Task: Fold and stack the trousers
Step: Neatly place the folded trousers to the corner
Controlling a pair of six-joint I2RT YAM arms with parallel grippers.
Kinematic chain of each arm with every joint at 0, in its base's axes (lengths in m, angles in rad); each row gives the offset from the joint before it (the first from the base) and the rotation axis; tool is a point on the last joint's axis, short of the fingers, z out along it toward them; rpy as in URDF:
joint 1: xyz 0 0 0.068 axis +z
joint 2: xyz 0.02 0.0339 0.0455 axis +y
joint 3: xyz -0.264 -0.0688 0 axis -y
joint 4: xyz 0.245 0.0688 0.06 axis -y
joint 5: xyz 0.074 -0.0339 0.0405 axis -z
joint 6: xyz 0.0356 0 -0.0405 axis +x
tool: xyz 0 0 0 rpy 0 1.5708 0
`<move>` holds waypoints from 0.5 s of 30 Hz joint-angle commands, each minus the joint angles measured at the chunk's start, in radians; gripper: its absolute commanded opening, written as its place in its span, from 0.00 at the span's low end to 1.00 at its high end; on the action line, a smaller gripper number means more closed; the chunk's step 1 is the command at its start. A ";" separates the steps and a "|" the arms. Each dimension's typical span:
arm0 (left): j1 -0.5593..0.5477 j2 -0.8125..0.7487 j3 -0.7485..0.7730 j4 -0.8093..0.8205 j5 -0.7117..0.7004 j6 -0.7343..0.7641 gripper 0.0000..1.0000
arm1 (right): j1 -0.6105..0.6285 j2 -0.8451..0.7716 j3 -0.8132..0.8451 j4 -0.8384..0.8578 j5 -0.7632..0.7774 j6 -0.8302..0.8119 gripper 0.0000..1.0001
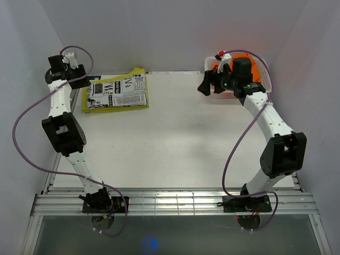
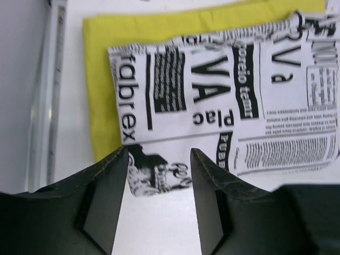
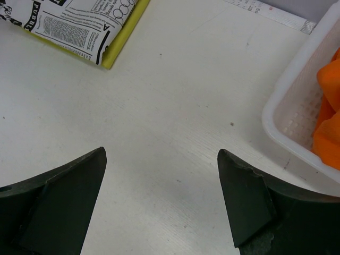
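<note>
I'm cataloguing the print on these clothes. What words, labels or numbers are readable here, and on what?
"fabrex": newspaper-print trousers, large letters.
"VA": same trousers, headline.
"Plac": same trousers.
"PUBB": same trousers, black strip.
Fine column print on them: too small to read.
Digits on the table's edge strip: blurred, unreadable.

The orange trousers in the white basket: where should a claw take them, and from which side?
Probably pinch a raised fold of the orange trousers, coming down through the open top of the basket. They lie bunched inside its walls, which block a sideways approach, and crumpled cloth offers humps, not a flat edge. The open right claw is nearest.
</note>
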 commanded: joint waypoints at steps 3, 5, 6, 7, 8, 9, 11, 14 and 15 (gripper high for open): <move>-0.007 -0.034 -0.113 -0.137 0.049 0.041 0.58 | -0.019 -0.051 -0.024 -0.055 0.006 -0.042 0.90; -0.007 0.006 -0.126 -0.144 0.049 0.027 0.57 | -0.022 -0.052 -0.025 -0.070 0.010 -0.044 0.90; -0.007 0.024 -0.121 -0.146 0.047 0.021 0.57 | -0.025 -0.052 -0.024 -0.075 0.012 -0.045 0.90; -0.008 0.044 -0.106 -0.146 0.046 0.009 0.57 | -0.027 -0.052 -0.022 -0.079 0.016 -0.048 0.90; -0.011 0.062 -0.094 -0.146 0.038 0.002 0.58 | -0.027 -0.051 -0.021 -0.084 0.018 -0.051 0.90; -0.011 0.107 -0.074 -0.141 0.038 -0.008 0.58 | -0.030 -0.049 -0.021 -0.093 0.021 -0.056 0.90; -0.011 0.144 -0.020 -0.123 0.032 -0.034 0.59 | -0.032 -0.046 -0.018 -0.101 0.029 -0.068 0.90; -0.017 0.216 0.061 -0.094 0.027 -0.073 0.60 | -0.038 -0.043 -0.019 -0.115 0.042 -0.088 0.90; -0.022 0.240 0.078 -0.082 0.018 -0.073 0.60 | -0.041 -0.043 -0.019 -0.119 0.049 -0.091 0.90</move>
